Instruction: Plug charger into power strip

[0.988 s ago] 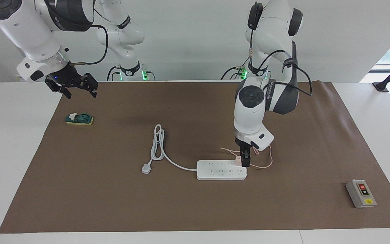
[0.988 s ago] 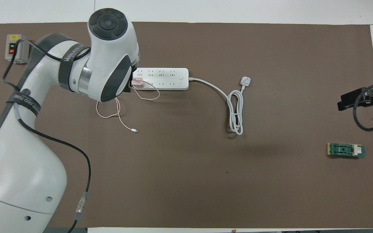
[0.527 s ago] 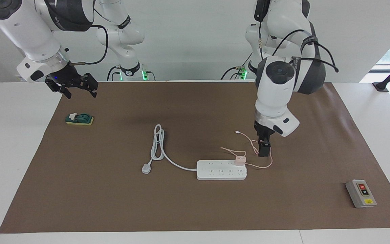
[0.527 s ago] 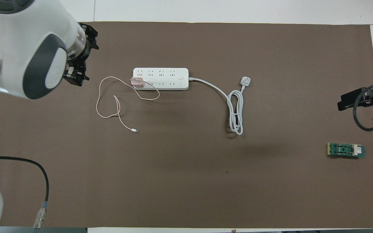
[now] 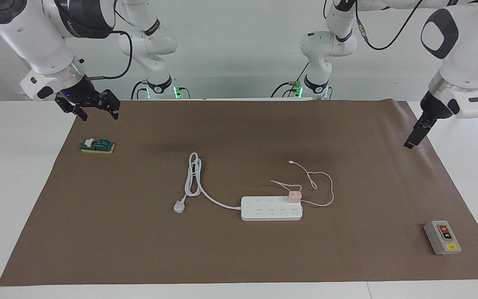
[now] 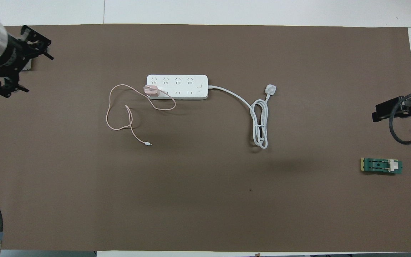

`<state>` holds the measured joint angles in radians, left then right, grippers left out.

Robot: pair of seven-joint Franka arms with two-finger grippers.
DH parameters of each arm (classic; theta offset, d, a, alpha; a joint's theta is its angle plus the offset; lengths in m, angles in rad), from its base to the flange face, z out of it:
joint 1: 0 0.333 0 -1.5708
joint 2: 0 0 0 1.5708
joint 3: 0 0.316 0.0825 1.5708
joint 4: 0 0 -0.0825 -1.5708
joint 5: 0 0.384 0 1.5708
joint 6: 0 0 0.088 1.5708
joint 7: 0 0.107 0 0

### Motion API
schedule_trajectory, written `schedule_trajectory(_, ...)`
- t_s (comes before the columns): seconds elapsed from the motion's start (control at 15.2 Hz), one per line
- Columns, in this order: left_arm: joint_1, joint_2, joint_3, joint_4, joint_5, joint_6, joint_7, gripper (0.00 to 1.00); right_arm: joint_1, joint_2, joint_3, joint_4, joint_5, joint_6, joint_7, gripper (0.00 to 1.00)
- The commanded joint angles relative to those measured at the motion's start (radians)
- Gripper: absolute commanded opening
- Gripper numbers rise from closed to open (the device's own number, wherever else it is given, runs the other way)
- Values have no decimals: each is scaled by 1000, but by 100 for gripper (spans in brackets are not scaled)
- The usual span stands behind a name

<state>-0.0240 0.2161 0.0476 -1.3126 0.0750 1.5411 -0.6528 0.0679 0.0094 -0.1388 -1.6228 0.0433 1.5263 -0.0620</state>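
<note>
Brown matting is laid over most of the white desk, and a plain white wall is seen where the robots stand.

The power strip is positioned flat near the middle of the mat, somewhat toward the left arm's end. The charger is seated upright in a socket at that end of the strip, in the row nearer to the robots. Its thin pink cable is looped loosely on the mat beside the strip and nearer to the robots, with the free connector end lying apart from the strip. The strip's thick white cord is run toward the right arm's end, where it is coiled, and its white three-pin plug is left lying on the mat.

The left claw is held in the air over the edge of the mat at the left arm's end, well apart from the charger. Its fingers are spread apart in the overhead view and nothing is gripped.

The right claw is held over the mat's edge at the right arm's end, opened wide and empty; this arm is waiting.

A green block with a yellow base is placed near the right claw. A grey switch box with red and black buttons is placed at the left arm's end, farther from the robots.
</note>
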Motion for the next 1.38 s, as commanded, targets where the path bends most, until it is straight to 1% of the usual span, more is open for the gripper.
schedule_trajectory(0.0, 64, -49, -9, -49, -14, -41, 225, 100, -10, -17, 8, -12, -19, -6, -24, 100)
schedule_trajectory(0.07, 84, -67, -8, -66, -14, -50, 313, 100, -10, -17, 8, -12, -19, -5, -24, 100)
schedule_trajectory(0.13, 110, -108, -8, -101, -14, -74, 431, 100, -10, -16, 10, -12, -20, -5, -24, 100)
schedule_trajectory(0.2, 114, -145, -6, -132, -14, -87, 471, 100, -10, -17, 8, -12, -20, -6, -24, 100)
schedule_trajectory(0.46, 96, -292, -12, -285, -14, -87, 481, 100, -10, -16, 8, -12, -20, -5, -24, 100)
schedule_trajectory(0.53, 90, -302, -14, -301, -14, -79, 482, 100, -10, -17, 8, -12, -20, -5, -24, 100)
schedule_trajectory(0.66, 41, -302, -17, -301, -14, -59, 484, 100, -10, -17, 8, -12, -20, -5, -24, 100)
schedule_trajectory(0.79, 29, -299, -18, -306, -43, -7, 487, 100, -10, -17, 8, -12, -19, -6, -24, 100)
schedule_trajectory(0.86, 27, -302, -25, -312, -64, -15, 514, 100, -10, -17, 8, -12, -19, -6, -24, 100)
schedule_trajectory(0.99, 21, -304, -49, -319, -66, -21, 559, 100, -10, -16, 8, -12, -20, -6, -22, 100)
schedule_trajectory(1.32, 0, -305, -51, -323, -87, -24, 594, 100, -10, -17, 10, -12, -20, -6, -24, 100)
